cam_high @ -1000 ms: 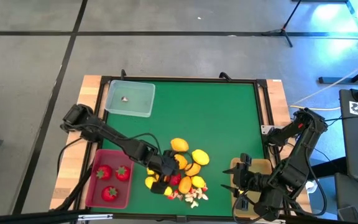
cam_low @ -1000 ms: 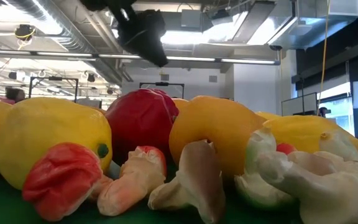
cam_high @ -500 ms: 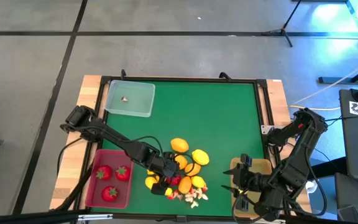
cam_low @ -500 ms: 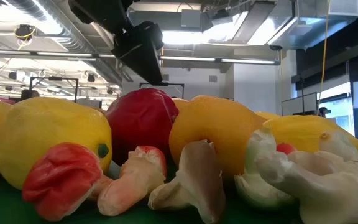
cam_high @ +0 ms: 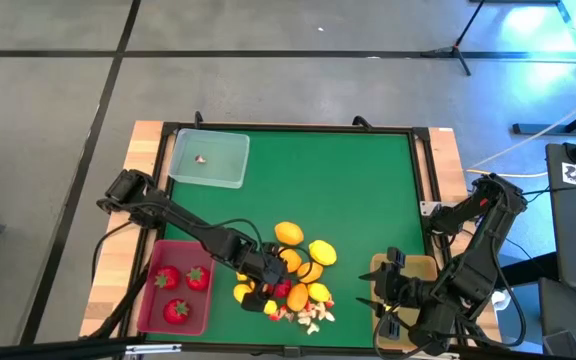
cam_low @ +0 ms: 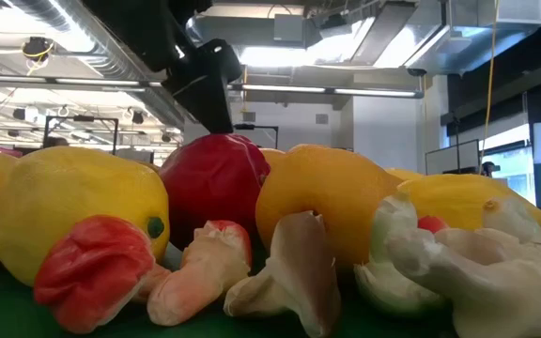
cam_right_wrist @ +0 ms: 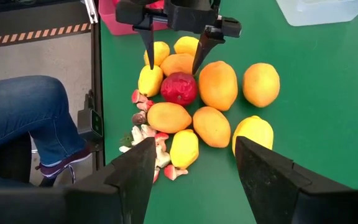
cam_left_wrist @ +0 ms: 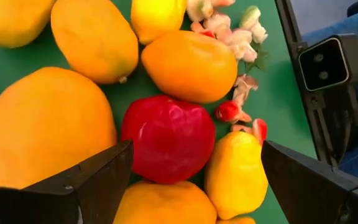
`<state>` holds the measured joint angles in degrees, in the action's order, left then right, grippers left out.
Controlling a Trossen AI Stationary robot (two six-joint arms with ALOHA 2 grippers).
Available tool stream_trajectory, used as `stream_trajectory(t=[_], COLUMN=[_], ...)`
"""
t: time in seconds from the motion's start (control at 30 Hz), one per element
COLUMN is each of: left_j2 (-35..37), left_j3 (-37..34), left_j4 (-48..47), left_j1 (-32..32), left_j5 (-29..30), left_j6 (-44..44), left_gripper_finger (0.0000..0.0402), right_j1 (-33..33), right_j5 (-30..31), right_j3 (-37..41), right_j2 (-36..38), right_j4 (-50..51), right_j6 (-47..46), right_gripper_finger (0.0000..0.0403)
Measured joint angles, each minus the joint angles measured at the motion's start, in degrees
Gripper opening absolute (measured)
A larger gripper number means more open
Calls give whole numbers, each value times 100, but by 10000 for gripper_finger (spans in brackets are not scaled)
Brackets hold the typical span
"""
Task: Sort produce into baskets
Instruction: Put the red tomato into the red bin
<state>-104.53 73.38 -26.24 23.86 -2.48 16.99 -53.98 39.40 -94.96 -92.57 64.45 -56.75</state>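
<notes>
1. Three baskets are seen on the green mat (cam_high: 358, 190): a clear tray (cam_high: 209, 158) at the far left holding one tiny bit (cam_high: 201, 158), a pinkish-red tray (cam_high: 175, 286) at the near left, and a tan-yellow tray (cam_high: 398, 268) at the near right, largely covered by the right arm.
2. Three red strawberries (cam_high: 177, 310) are counted in the pinkish-red tray.
3. One red apple-like fruit (cam_left_wrist: 168, 138) is found in the pile near the mat's near edge, ringed by about nine yellow and orange lemon-like ovals (cam_right_wrist: 217, 84) in the right wrist view.
4. A scatter of small white-and-red bits (cam_high: 310, 317) is laid along the near side of the pile, close to the mat's near edge; the exact number cannot be told.
5. The far and right parts of the mat are left open, with wide room between the pile and the clear tray.
6. The left gripper (cam_right_wrist: 174, 51) is held spread over the pile, its fingers straddling the red fruit from above without touching it.
7. The right gripper (cam_high: 376, 290) is kept spread at the near right by the tan-yellow tray, nothing between its fingers.
8. Compared with a second ago, the left gripper is seen lower over the red fruit in the low view; the produce is unmoved.
</notes>
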Motion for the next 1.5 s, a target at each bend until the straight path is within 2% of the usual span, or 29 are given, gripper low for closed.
stream_trajectory(t=[0.33, 0.77, 1.27, 1.5], left_j2=[-46, -676, -852, -852], left_j3=[0, -7, -4, -4], left_j4=[-6, 234, 924, 913], left_j1=[0, -4, -234, -294], left_j5=[232, 273, 297, 299], left_j6=[-279, -522, -427, -399], left_gripper_finger=[349, 349, 349, 310], right_j1=[0, 0, 0, 0], right_j5=[0, 0, 0, 0], right_j3=[0, 2, 2, 2], right_j2=[-1, -1, -2, -1], right_j4=[-1, -14, -7, -5], right_j6=[1, -4, -20, -18], right_gripper_finger=[221, 221, 221, 221])
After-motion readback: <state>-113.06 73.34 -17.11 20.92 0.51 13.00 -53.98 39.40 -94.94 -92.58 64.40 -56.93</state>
